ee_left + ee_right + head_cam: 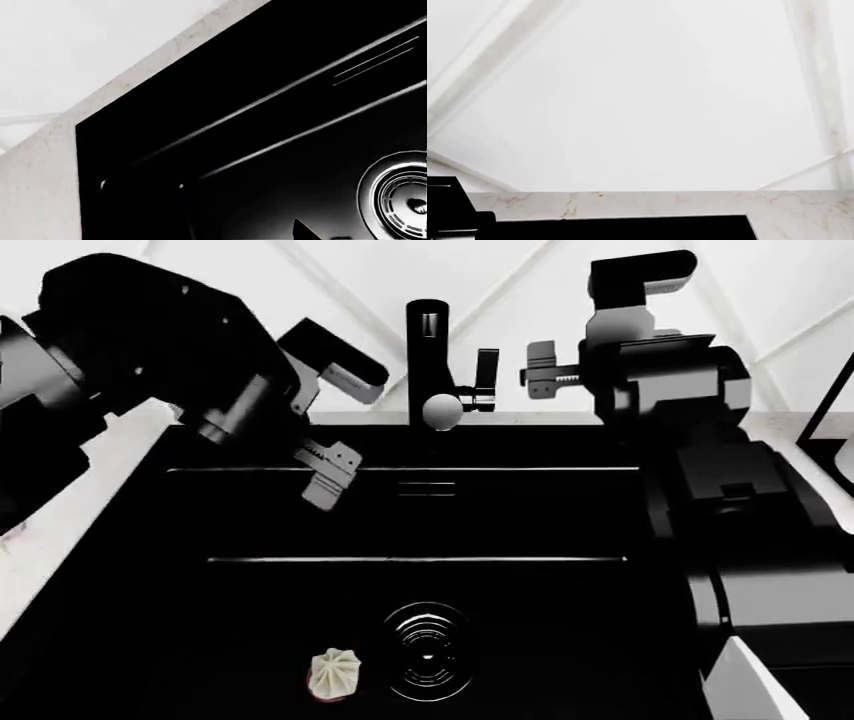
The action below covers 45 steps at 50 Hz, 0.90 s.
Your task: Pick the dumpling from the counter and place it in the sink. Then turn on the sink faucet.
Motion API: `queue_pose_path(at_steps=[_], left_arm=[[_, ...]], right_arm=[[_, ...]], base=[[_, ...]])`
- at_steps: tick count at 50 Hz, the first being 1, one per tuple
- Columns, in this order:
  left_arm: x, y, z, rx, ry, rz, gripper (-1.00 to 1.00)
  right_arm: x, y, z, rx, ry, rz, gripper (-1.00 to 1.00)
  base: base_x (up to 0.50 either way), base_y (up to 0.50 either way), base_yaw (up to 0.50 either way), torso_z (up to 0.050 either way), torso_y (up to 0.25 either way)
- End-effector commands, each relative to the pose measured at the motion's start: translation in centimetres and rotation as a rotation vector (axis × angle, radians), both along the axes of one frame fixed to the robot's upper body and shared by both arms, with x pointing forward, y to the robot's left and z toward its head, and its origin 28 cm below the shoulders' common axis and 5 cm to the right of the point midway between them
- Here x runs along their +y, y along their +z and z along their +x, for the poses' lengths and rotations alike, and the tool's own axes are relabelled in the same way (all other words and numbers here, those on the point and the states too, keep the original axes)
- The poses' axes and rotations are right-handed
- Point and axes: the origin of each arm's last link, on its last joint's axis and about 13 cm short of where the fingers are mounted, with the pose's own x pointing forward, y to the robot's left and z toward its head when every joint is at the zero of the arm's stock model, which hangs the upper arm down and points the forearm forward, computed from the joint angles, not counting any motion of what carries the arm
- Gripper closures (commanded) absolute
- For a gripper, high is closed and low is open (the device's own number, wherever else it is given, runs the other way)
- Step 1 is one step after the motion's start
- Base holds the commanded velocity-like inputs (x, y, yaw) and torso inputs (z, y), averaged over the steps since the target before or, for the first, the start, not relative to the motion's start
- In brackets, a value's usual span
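With the dumpling point(335, 674) lying near in the sink point(534, 520), the right gripper point(541, 370), jaws apparently parted and empty, should press squarely on the sink faucet point(427, 360) lever; the left gripper's point(324, 472) jaws I cannot tell.

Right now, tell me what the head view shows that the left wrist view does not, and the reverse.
Only the head view shows the dumpling lying in the sink beside the drain, the sink faucet with its side lever, and both arms, the left gripper over the basin and the right gripper near the lever. Only the left wrist view shows the basin's corner close up. Both share the sink, its drain and the counter.
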Motion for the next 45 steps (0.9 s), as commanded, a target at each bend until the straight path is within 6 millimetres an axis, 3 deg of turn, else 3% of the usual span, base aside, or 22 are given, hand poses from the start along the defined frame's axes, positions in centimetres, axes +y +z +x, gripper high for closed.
queue_pose_path(at_steps=[1, 6, 12, 20, 35, 36, 37, 45], left_arm=[[3.2, 8.8, 0.8, -0.199, 0.112, -0.086, -1.00], [4.4, 12.3, -1.0, -0.316, 0.141, -0.176, -1.00], [4.9, 12.9, -1.9, -0.349, 0.139, -0.231, -1.00], [4.8, 12.1, -1.0, -0.343, 0.134, -0.245, -1.00], [4.8, 10.8, -0.7, -0.326, 0.124, -0.243, -1.00], [4.8, 10.8, 0.7, -0.417, 0.189, -0.471, -1.00], [4.8, 10.7, 0.7, -0.431, 0.187, -0.477, -1.00], [5.1, 10.8, 1.4, -0.388, 0.188, -0.402, -1.00]], right_arm=[[0.6, 0.3, 0.0, 0.003, 0.034, 0.005, -1.00], [0.6, 0.6, 0.0, -0.008, 0.042, 0.010, -1.00], [1.0, 1.1, 0.2, -0.044, 0.120, 0.024, -1.00], [2.2, 2.1, 0.7, -0.183, 0.258, 0.075, -1.00], [2.9, 1.8, 0.8, -0.191, 0.278, 0.085, -1.00], [3.3, 1.6, 0.8, -0.190, 0.335, 0.095, -1.00], [3.5, 1.5, 0.8, -0.191, 0.337, 0.096, -1.00], [3.7, 1.3, 0.8, -0.187, 0.342, 0.095, -1.00]], base=[[0.00, 0.00, 0.00, 0.000, 0.000], [0.00, 0.00, 0.00, 0.000, 0.000], [0.00, 0.00, 0.00, 0.000, 0.000], [0.00, 0.00, 0.00, 0.000, 0.000], [0.00, 0.00, 0.00, 0.000, 0.000], [0.00, 0.00, 0.00, 0.000, 0.000], [0.00, 0.00, 0.00, 0.000, 0.000], [0.00, 0.00, 0.00, 0.000, 0.000]])
